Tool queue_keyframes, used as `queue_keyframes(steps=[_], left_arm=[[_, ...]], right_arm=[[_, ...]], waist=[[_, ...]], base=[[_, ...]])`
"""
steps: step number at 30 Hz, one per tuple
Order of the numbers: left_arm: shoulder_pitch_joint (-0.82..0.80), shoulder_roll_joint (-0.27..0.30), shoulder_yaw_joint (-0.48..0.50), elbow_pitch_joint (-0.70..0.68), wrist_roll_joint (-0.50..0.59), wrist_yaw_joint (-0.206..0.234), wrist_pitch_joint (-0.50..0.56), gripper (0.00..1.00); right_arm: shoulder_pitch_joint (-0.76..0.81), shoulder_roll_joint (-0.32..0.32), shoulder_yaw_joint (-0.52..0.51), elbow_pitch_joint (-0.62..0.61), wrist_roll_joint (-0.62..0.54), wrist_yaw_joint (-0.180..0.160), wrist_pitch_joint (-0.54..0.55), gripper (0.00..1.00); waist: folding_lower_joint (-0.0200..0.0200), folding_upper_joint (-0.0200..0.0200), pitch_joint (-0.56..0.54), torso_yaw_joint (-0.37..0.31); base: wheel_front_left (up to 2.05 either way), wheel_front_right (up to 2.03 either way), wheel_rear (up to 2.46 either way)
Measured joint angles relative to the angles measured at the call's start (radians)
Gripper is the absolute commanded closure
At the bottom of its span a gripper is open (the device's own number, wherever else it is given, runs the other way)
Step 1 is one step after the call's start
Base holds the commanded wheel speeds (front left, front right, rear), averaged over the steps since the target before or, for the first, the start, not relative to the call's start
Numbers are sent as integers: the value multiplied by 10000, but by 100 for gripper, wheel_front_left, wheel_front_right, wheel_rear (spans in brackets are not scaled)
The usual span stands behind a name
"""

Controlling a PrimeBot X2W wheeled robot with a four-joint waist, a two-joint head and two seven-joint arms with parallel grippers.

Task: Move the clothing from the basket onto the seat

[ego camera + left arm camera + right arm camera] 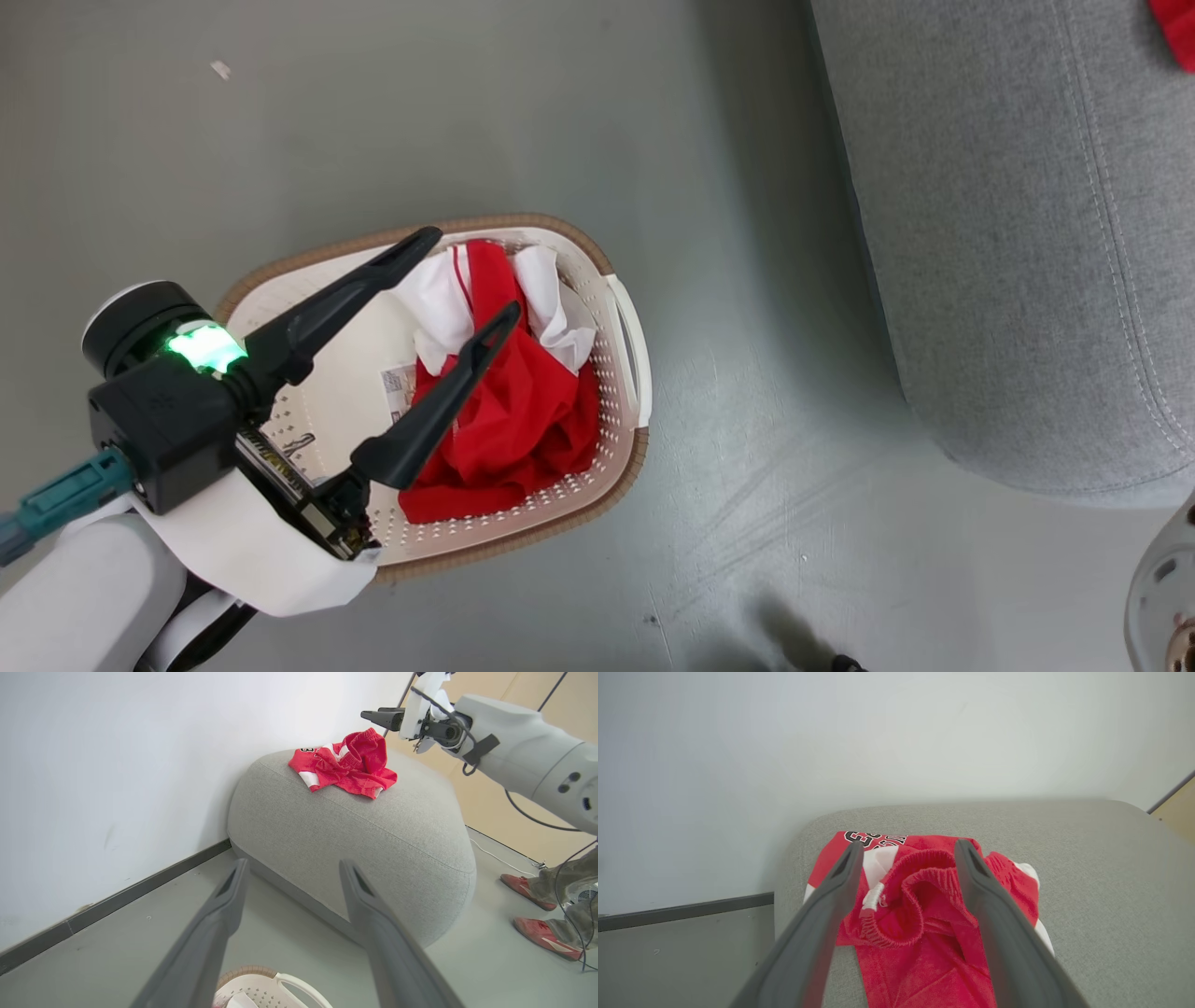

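Observation:
A heap of red and white clothing [523, 411] lies in the cream basket [624, 308] on the floor. My left gripper [474, 272] hangs open above it, holding nothing; in its own view its fingers [219, 914] point toward the grey seat [373, 826]. On the seat lies more red clothing [345, 765], a jersey and shorts with white trim. My right gripper [909, 845] is open just above that clothing [924, 933], which rests loose on the seat [1111, 882]. The right gripper [380, 717] also shows from the side, above the seat's far edge.
The basket stands on grey floor left of the seat [1027, 233]. A white wall with a dark skirting [140, 886] runs behind the seat. A person's feet in red shoes [528, 889] stand right of the seat, near cables.

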Motion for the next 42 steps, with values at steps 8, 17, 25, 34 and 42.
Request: queue_keyframes(steps=[8, 17, 25, 34, 42], left_arm=[[87, -343, 259, 570, -182, 98, -631, 0], [741, -694, 844, 1505, -449, 506, -1486, 0], [1575, -786, 1360, 2487, -759, 817, -2029, 0], [2197, -1055, 1737, 3145, -993, 989, -2186, 0], [2822, -1290, 2094, 3607, -1011, 1081, -2305, 0]], right_arm=[[294, -29, 1799, 405, 1289, 0, -63, 0], [1114, -88, 2917, 709, 2201, 0, -355, 0], [2131, -115, 3967, 966, 2460, -2, -1018, 0], [3099, -153, 5271, 1081, 2901, -2, -1948, 0], [4012, -157, 6132, 1139, 3206, -2, -2715, 0]], waist=[[0, 0, -598, 290], [0, 0, -1414, 719], [0, 0, -2383, 1124], [0, 0, -3396, 1486], [0, 0, -4314, 1762]], base=[[0, 0, 0], [0, 0, 0], [0, 0, 0], [0, 0, 0], [0, 0, 0]])
